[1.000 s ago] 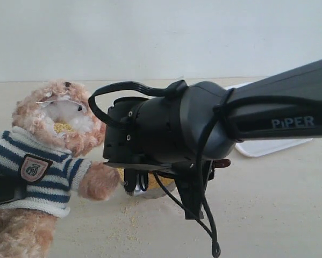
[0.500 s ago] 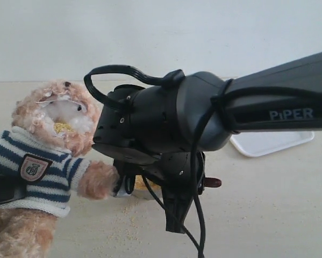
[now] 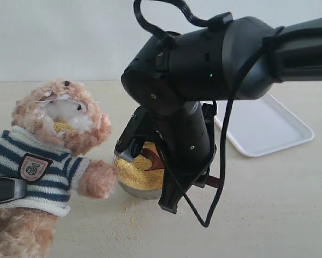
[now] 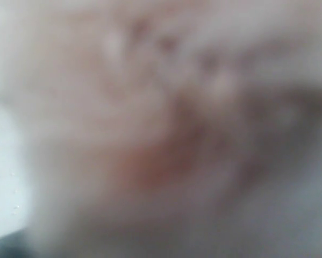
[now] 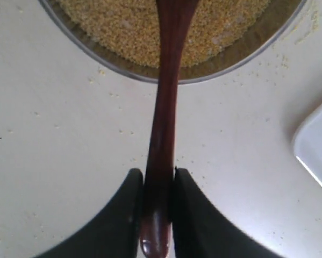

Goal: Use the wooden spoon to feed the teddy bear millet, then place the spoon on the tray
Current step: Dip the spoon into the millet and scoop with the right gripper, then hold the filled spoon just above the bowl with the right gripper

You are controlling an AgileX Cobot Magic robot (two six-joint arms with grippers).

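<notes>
Two claws: the right claw (image 5: pixel 158 185) shows plainly, the left claw (image 3: pixel 0 189) barely.
Exterior: fluffy tan teddy bear (image 3: pixel 53 145) in a striped sweater beside the left claw, yellow grains on its muzzle; flat white plastic tray (image 3: pixel 268 131) beyond the right claw.
Left wrist: blurred fur; the left claw's opening cannot be told.
Right wrist: claw clamped on the slim dark wooden spoon (image 5: pixel 166 107), its tip ahead in the golden millet (image 5: pixel 117 21).
Progress: feeding apparently begun; traying not yet done.
</notes>
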